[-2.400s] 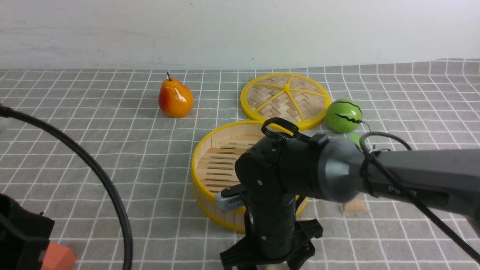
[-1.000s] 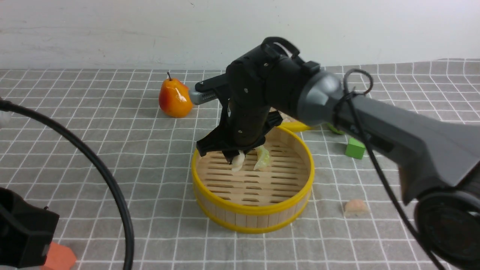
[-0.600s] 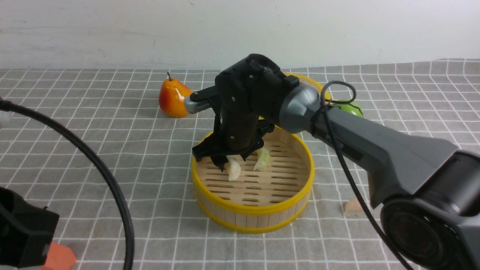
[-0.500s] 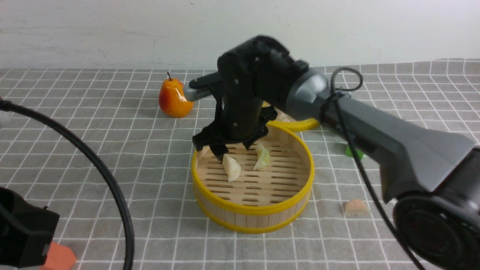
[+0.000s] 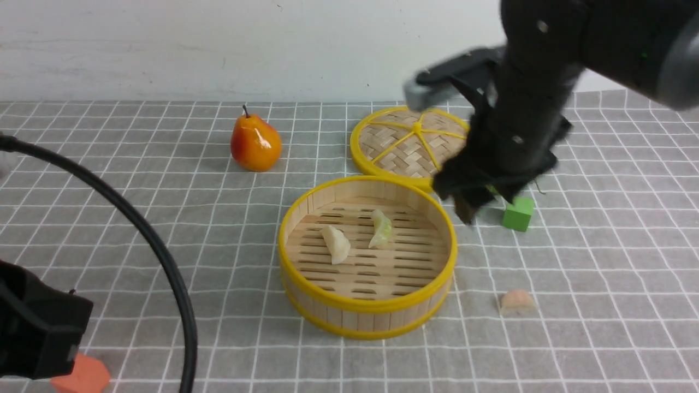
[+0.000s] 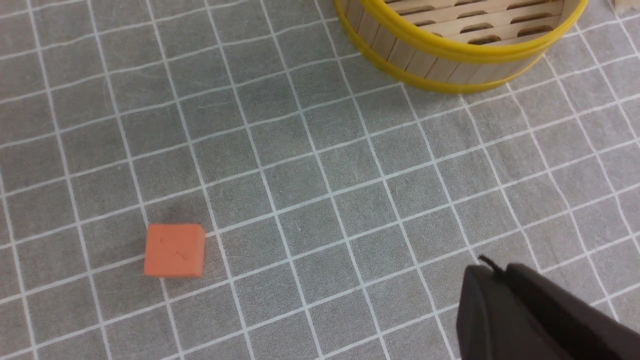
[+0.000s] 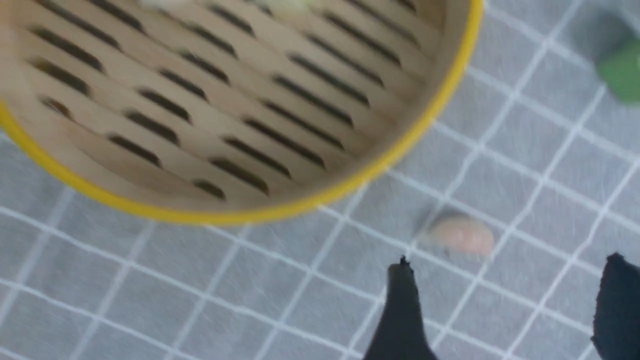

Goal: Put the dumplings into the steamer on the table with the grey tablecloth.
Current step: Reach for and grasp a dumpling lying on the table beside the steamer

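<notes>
Dumplings, front: white dumpling [image 5: 336, 244] and green dumpling [image 5: 381, 229] lie in the steamer [image 5: 366, 314]; pink dumpling [image 5: 517, 301] sits on the grey tablecloth [image 5: 164, 218], right of it; right gripper [image 5: 480, 199] hangs near the green cube [image 5: 517, 214] | left wrist: left gripper [image 6: 487, 270] clenched, empty | right wrist: right gripper fingers spread, empty — pink dumpling [image 7: 460, 234] just beyond them

Robot lab bench, grey tablecloth [image 5: 218, 234], toy pear [image 5: 255, 143], bare white wall [image 5: 164, 49]
</notes>
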You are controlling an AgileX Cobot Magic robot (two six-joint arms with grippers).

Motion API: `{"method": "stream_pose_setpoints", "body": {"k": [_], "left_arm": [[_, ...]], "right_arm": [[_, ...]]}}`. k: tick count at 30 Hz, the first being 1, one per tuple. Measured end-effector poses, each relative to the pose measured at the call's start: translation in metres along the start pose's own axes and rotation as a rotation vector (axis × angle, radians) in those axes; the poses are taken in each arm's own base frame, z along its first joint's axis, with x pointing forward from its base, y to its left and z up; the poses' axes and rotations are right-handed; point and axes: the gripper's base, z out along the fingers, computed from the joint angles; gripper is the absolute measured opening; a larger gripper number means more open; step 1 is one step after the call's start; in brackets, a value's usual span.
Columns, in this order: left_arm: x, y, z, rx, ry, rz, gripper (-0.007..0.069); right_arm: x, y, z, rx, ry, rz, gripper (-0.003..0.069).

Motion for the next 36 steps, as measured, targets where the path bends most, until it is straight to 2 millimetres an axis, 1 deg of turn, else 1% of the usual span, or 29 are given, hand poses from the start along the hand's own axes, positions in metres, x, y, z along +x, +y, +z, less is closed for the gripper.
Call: {"method": "stream_pose_setpoints", "body": {"k": [2,3,6,8,14,19,21,25,27,29,30,31,33,34,36], "left_arm": [[0.000,0.000,0.000,0.000,0.000,0.000,0.0029],[0.000,0.000,0.000,0.000,-0.001,0.000,0.0030],[0.000,0.000,0.000,0.001,-0.004,0.000,0.0033],[0.000,0.000,0.000,0.001,-0.004,0.000,0.0035],[0.000,0.000,0.000,0.003,-0.003,-0.001,0.0039],[0.000,-0.001,0.000,0.014,0.001,-0.008,0.0038],[0.000,-0.001,0.000,0.016,0.001,-0.009,0.0038],[0.000,-0.002,0.000,0.017,0.002,-0.009,0.0038],[0.000,-0.002,0.000,0.017,0.002,-0.009,0.0038],[0.000,-0.002,0.000,0.017,0.002,-0.009,0.0038],[0.000,-0.002,0.000,0.017,0.002,-0.009,0.0038],[0.000,-0.002,0.000,0.018,0.002,-0.010,0.0038],[0.000,-0.002,0.000,0.019,0.002,-0.010,0.0039],[0.000,-0.002,0.000,0.018,0.002,-0.010,0.0040],[0.000,-0.002,0.000,0.019,0.002,-0.010,0.0045]], "right_arm": [[0.017,-0.014,0.020,-0.008,0.042,0.010,0.0487],[0.024,-0.017,0.029,-0.013,0.050,-0.002,0.0487],[0.034,-0.022,0.048,-0.037,0.061,-0.044,0.0487],[0.040,-0.022,0.069,-0.053,0.074,-0.121,0.0487],[0.037,-0.025,0.105,-0.024,0.097,-0.318,0.0487],[0.036,-0.032,0.127,0.044,0.130,-0.407,0.0487],[0.036,-0.033,0.133,0.049,0.135,-0.416,0.0486],[0.035,-0.032,0.133,0.042,0.125,-0.416,0.0480],[0.035,-0.031,0.134,0.028,0.122,-0.411,0.0455],[0.035,-0.031,0.134,0.013,0.119,-0.398,0.0402],[0.035,-0.031,0.134,0.013,0.119,-0.398,0.0402],[0.035,-0.030,0.134,0.000,0.117,-0.388,0.0330],[0.036,-0.029,0.134,-0.010,0.118,-0.378,0.0250],[0.035,-0.029,0.134,-0.012,0.116,-0.377,0.0224],[0.035,-0.028,0.133,-0.013,0.111,-0.374,0.0213]]}}
